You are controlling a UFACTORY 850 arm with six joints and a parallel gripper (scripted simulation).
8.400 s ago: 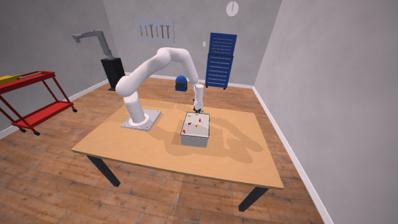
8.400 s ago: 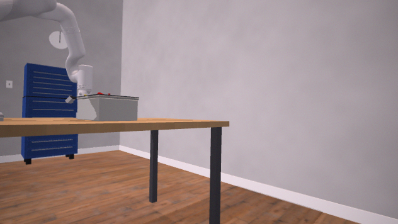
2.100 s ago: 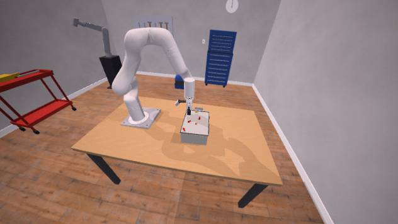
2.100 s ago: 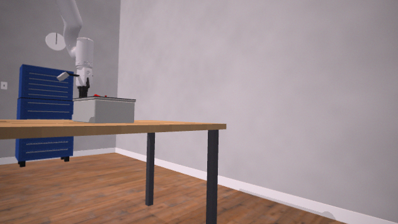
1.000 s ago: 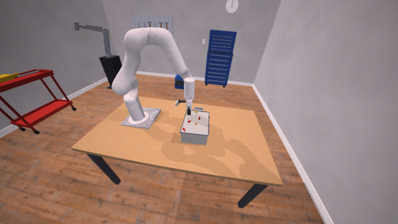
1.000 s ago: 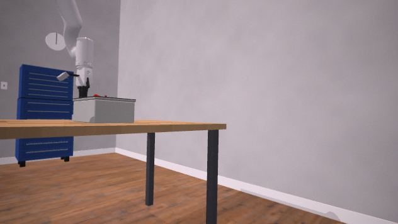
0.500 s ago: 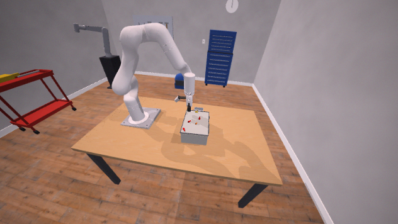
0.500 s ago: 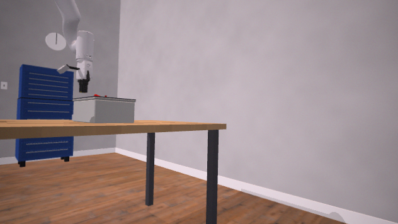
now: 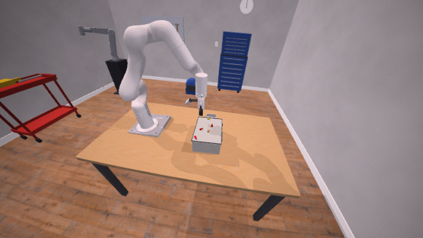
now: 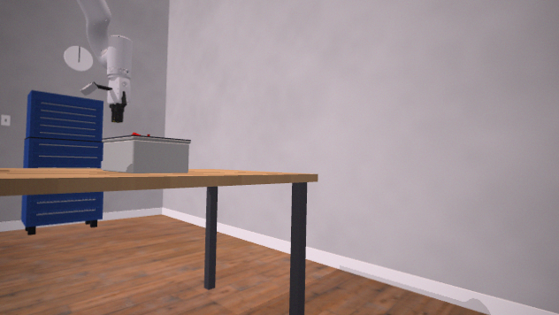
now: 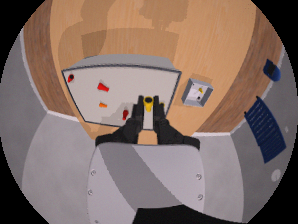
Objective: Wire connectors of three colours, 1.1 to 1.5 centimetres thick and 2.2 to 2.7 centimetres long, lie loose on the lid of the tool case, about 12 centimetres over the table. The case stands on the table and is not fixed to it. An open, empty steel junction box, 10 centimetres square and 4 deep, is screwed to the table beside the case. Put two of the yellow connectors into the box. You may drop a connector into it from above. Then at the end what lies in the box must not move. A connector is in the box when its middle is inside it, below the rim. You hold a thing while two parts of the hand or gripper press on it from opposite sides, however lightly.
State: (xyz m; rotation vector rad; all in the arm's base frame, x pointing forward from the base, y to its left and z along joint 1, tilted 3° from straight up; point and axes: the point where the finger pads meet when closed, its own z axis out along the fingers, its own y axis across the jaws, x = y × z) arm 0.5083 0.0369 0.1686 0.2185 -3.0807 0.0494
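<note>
The top view looks down from high at the near side, taking in the whole light wooden table (image 9: 140, 157), the white arm and the back wall. The exterior view sits low, about level with the table's edge (image 10: 177, 180), some way off to one side, looking across it. The wrist view looks straight down past the black fingers at close range. All three share the grey rectangular tool case (image 9: 207, 146) (image 10: 146, 157) (image 11: 87, 83).

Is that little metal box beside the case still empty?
No: in the wrist view the junction box beside the tool case already has a yellow connector lying inside it.
</note>
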